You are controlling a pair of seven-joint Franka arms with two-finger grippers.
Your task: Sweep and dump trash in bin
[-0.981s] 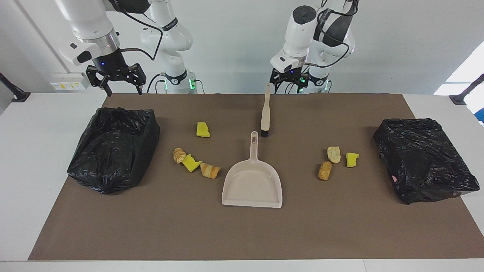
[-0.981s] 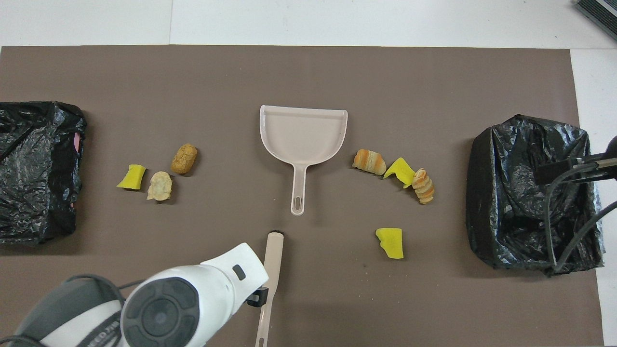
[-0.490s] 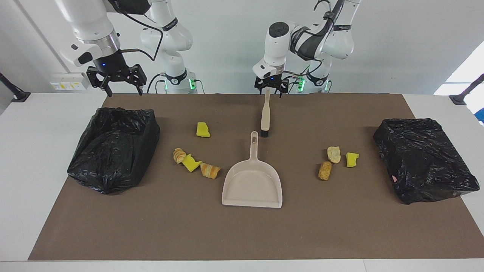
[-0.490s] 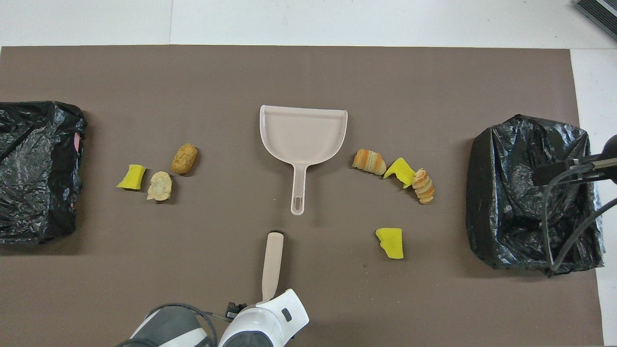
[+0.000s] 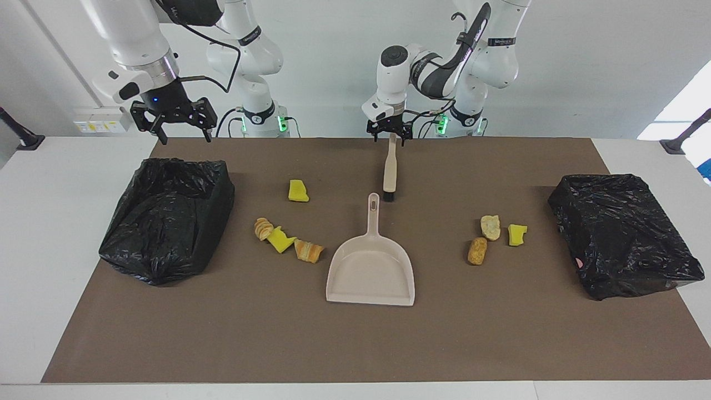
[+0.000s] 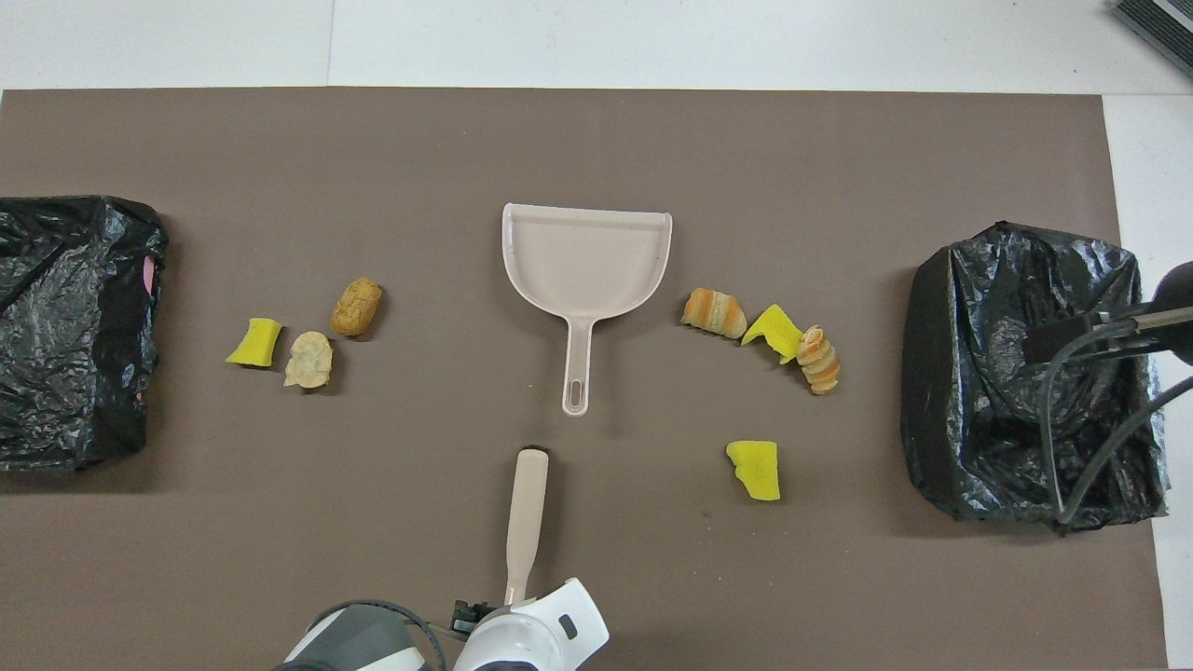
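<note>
The left gripper, jaws wide, hangs over the brush handle's end; contact seems not yet made. It should close squarely there. The right gripper waits, open.

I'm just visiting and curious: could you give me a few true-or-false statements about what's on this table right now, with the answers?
1. The dustpan is empty. True.
2. The brush lies inside a bin. False: it lies on the mat, nearer the robots than the dustpan.
3. Two black-bagged bins, one at the right arm's end and one at the left arm's end, stand on the table. True.
4. The left hand is over the brush's handle end. True.
5. All the trash is piled in the dustpan. False: the bits lie scattered on the mat at both its sides.
</note>
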